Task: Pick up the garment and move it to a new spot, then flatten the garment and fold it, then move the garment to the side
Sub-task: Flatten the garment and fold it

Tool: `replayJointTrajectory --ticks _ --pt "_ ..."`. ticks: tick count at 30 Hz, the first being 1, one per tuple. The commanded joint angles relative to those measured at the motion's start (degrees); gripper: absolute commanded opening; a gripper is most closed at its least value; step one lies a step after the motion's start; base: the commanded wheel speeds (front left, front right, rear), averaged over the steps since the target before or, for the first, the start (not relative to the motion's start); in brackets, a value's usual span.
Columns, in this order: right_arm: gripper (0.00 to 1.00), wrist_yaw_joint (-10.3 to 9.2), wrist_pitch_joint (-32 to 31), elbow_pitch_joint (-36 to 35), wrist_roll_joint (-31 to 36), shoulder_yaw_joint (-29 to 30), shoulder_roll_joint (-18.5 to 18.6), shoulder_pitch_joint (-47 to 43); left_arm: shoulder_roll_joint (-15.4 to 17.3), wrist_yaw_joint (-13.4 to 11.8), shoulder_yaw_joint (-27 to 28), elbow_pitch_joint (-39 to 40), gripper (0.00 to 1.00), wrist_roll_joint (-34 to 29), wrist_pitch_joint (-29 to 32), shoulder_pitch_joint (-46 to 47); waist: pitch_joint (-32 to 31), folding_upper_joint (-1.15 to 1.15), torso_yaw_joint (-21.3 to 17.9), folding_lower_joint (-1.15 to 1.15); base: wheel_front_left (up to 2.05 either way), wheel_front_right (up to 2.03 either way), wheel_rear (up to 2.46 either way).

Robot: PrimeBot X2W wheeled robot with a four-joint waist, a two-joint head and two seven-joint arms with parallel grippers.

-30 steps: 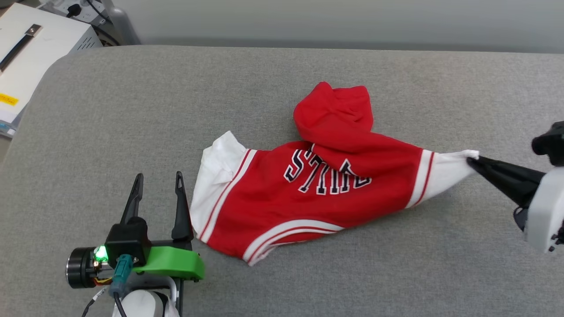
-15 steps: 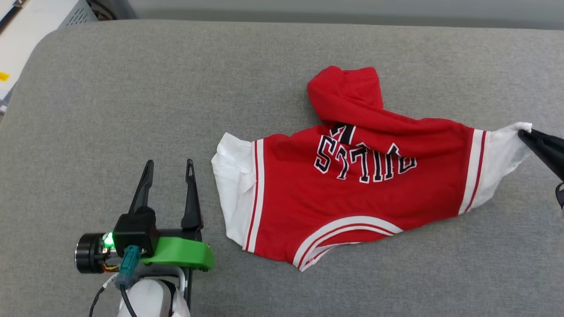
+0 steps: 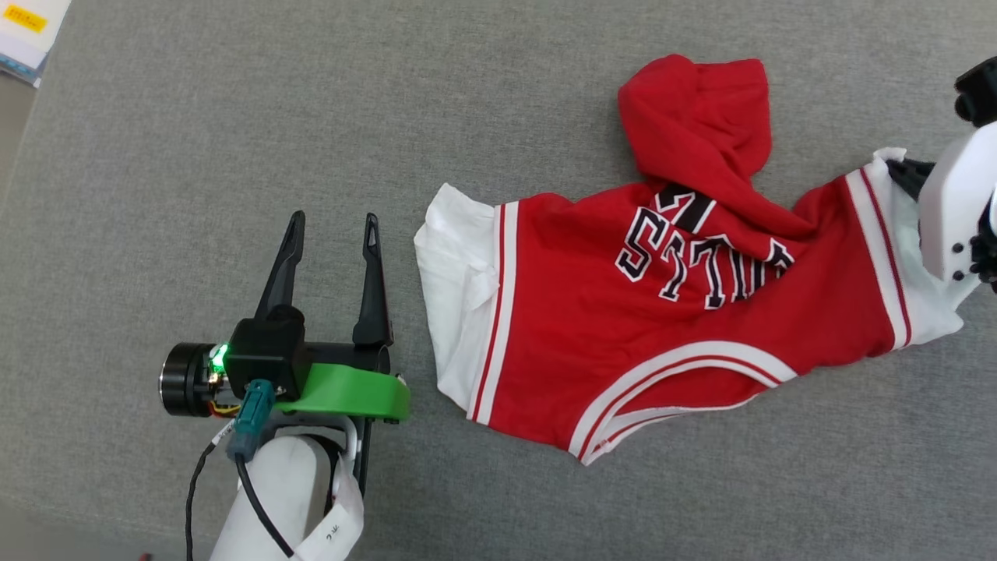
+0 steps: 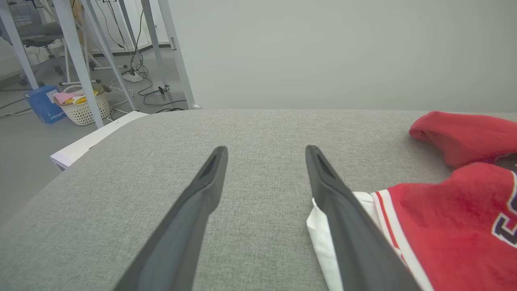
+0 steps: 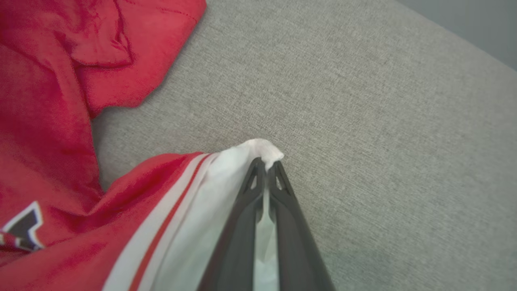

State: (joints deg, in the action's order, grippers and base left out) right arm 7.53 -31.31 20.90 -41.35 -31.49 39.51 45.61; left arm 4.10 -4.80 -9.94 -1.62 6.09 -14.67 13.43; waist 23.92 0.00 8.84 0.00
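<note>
Garment (image 3: 623, 335) lies crumpled on the grey bench (image 3: 234, 117), on the right half in the head view, print side up w/ the lettering (image 3: 693, 265) upside down to that camera. Striped neck trim (image 3: 662, 374) points toward the near edge. The red lower part (image 3: 693, 109) is bunched and folded over on the far side, covering part of the print.

The right gripper (image 3: 903, 173) sits at the garment's right end. In the right wrist view its fingers (image 5: 267, 163) are pinched together on the tip of a white sleeve (image 5: 226, 178), cloth showing between them, and the red body (image 5: 48, 161) trails off to the left of that view.

The left gripper (image 3: 335, 218) is released, jaws wide apart w/ nothing between them, just beside the other white sleeve (image 3: 456, 288). In the left wrist view (image 4: 266, 148) one finger overlaps that sleeve's edge (image 4: 323, 238); can't tell if it touches.

A white box w/ a yellow label (image 3: 27, 23) sits past the bench's far left corner.
</note>
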Motion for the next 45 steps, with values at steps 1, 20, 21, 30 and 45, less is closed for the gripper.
replayJointTrajectory --ticks 1,20,21,30,45 --pt "0.0 -0.04 0.56 3.2 1.03 -2.0 -0.95 1.3 -0.33 0.33 0.09 -0.34 1.0 -0.29 -0.33 1.11 1.7 0.0 1.8 0.0 0.0 0.0 0.0" --pt "1.0 -0.04 31.47 9.2 -2.6 -9.34 -0.29 -1.79 6.63 9.36 2.6 -7.19 1.0 1.0 2.31 5.85 -7.68 0.0 -1.97 0.0 0.0 0.0 0.0" --pt "1.0 -0.04 32.6 8.6 -2.39 -8.82 -0.24 -2.56 7.52 10.09 2.37 -7.32 1.0 1.65 3.65 6.75 -8.09 0.0 -2.33 0.0 0.0 0.0 0.0" --pt "1.0 -0.04 36.4 2.16 1.69 -2.43 -1.94 -10.67 18.25 12.25 -8.73 -5.23 1.0 16.71 29.43 15.78 -10.06 0.0 -5.87 0.0 0.0 0.0 0.0" --pt "1.0 -0.04 30.93 -5.01 6.86 6.67 -6.71 -19.72 29.28 12.28 -33.86 -3.02 1.0 36.58 61.06 26.72 -8.15 0.0 -9.59 0.0 0.0 0.0 0.0"
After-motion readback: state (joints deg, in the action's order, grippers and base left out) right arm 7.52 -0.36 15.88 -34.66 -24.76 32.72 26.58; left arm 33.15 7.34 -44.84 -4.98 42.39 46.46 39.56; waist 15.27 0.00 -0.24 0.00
